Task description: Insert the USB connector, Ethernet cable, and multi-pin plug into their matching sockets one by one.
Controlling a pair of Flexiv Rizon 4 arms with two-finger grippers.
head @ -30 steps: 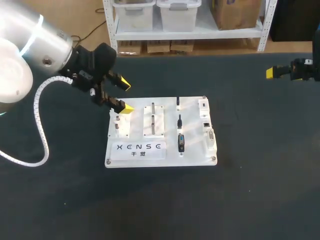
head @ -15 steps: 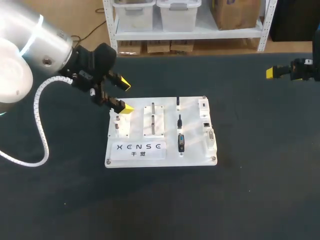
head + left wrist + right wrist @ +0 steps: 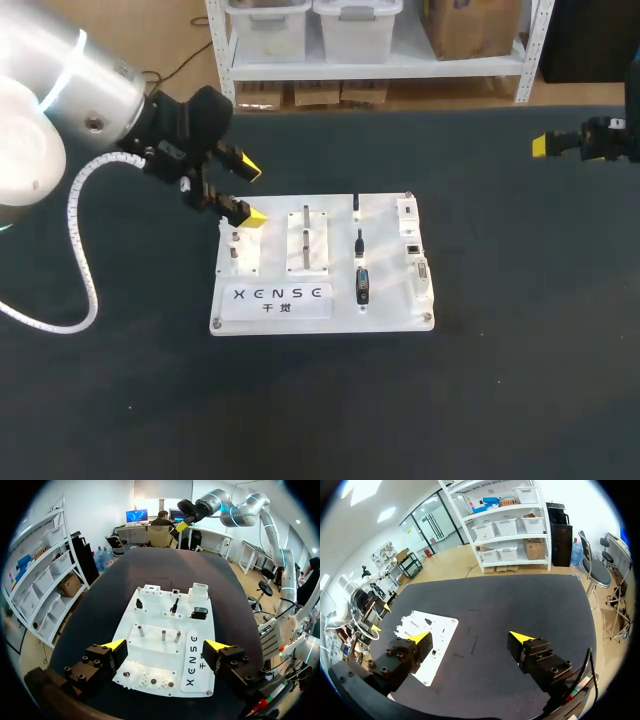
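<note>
left gripper [image 3: 252,193] spread above board's [image 3: 385,290] back left corner, right gripper [image 3: 470,637] spread too, well apart off to board's right

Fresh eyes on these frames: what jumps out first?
The white board lies in the middle of the black table, with three dark connectors in a row on it. The left gripper hangs open over the board's far left corner, while the right gripper sits open and empty far off to the right.
</note>
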